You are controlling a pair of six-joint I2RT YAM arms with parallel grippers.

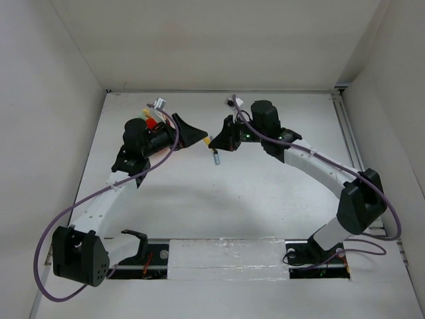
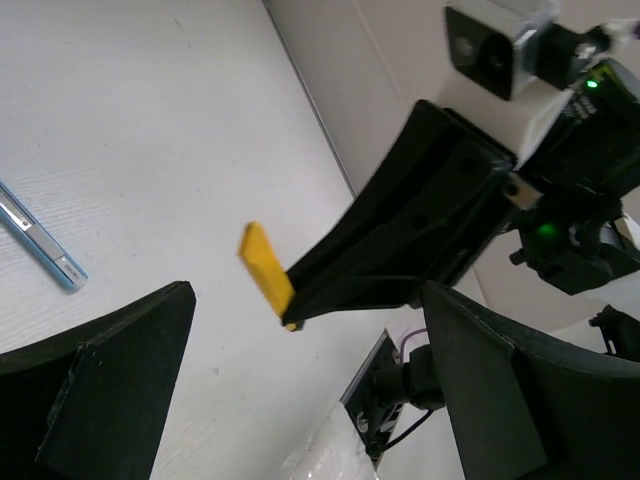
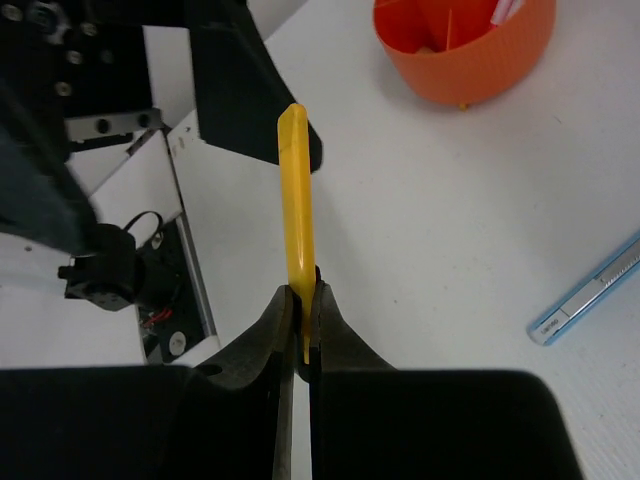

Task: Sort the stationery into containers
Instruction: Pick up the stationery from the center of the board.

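Note:
My right gripper (image 3: 303, 292) is shut on a yellow pen (image 3: 295, 200) and holds it above the table with the pen pointing at my left gripper. In the top view the right gripper (image 1: 217, 141) and yellow pen (image 1: 210, 141) are mid-table. My left gripper (image 1: 192, 133) is open and empty, a short way left of the pen tip. Its view shows the yellow pen (image 2: 265, 268) just beyond its spread fingers (image 2: 120, 380). The orange divided cup (image 3: 465, 50) holds a few items. In the top view the orange cup (image 1: 152, 124) is mostly hidden by the left arm. A grey-blue pen (image 1: 215, 158) lies on the table.
The grey-blue pen also shows in the left wrist view (image 2: 40, 240) and the right wrist view (image 3: 590, 290). White walls close the table on three sides. A taped white strip (image 1: 226, 256) and the arm bases lie at the near edge.

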